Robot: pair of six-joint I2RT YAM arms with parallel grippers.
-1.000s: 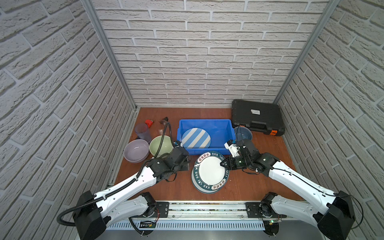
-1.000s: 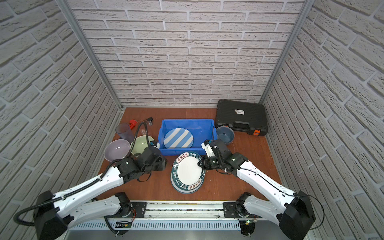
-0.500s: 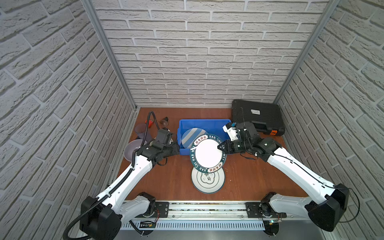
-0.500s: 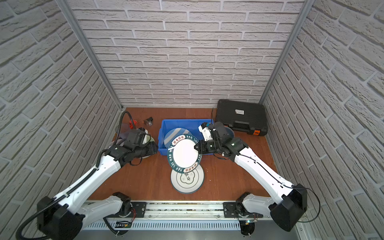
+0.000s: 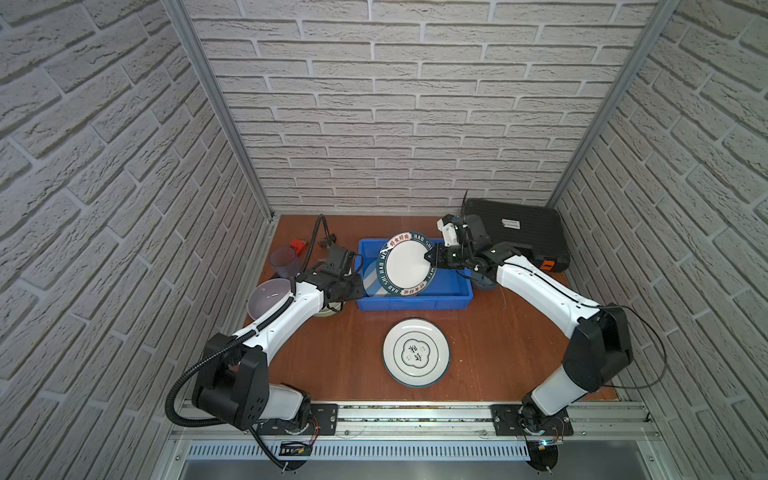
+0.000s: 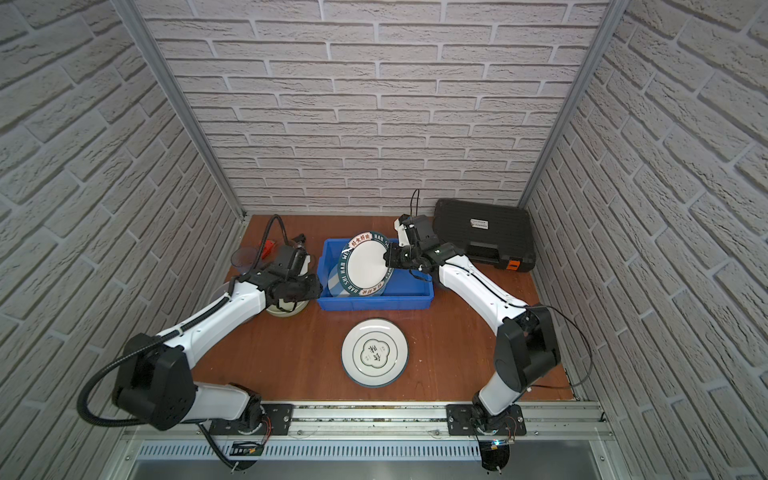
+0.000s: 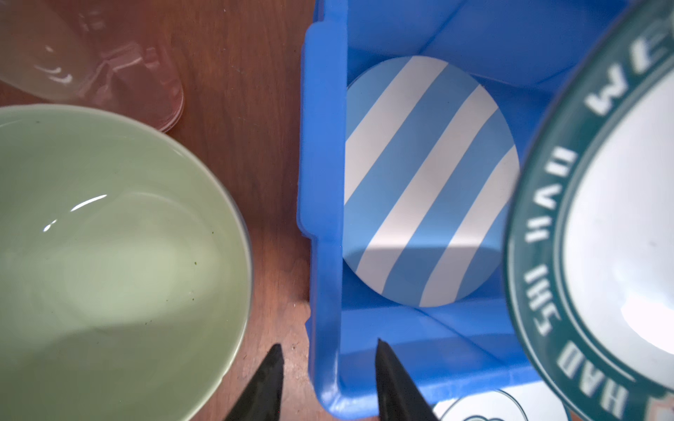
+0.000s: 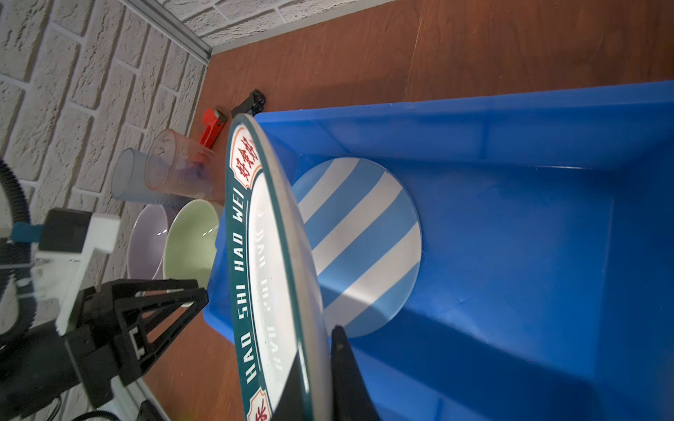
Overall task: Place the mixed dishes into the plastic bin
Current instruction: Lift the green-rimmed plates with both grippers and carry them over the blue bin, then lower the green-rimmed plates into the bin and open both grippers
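Note:
My right gripper (image 5: 430,257) is shut on the rim of a teal-rimmed lettered plate (image 5: 405,268), holding it tilted on edge over the blue plastic bin (image 5: 415,300). In the right wrist view the plate's edge (image 8: 291,255) sits between the fingers (image 8: 343,364). A blue-white striped plate (image 7: 430,182) lies flat inside the bin. My left gripper (image 7: 327,346) is open and straddles the bin's left wall (image 7: 322,182), one finger outside, one inside. A pale green bowl (image 7: 109,255) sits beside it. A white teal-ringed plate (image 5: 416,352) lies on the table in front of the bin.
A lavender bowl (image 5: 268,297) and translucent tumblers (image 5: 284,262) stand at the left, with a red wrench (image 5: 298,244) behind them. A black tool case (image 5: 515,235) sits at the back right. A dark blue bowl (image 5: 484,284) is mostly hidden under my right arm.
My right gripper lifted the lettered plate off the ringed plate and carried it back over the bin. My left arm swung from the front to the bin's left wall, its jaws narrowing.

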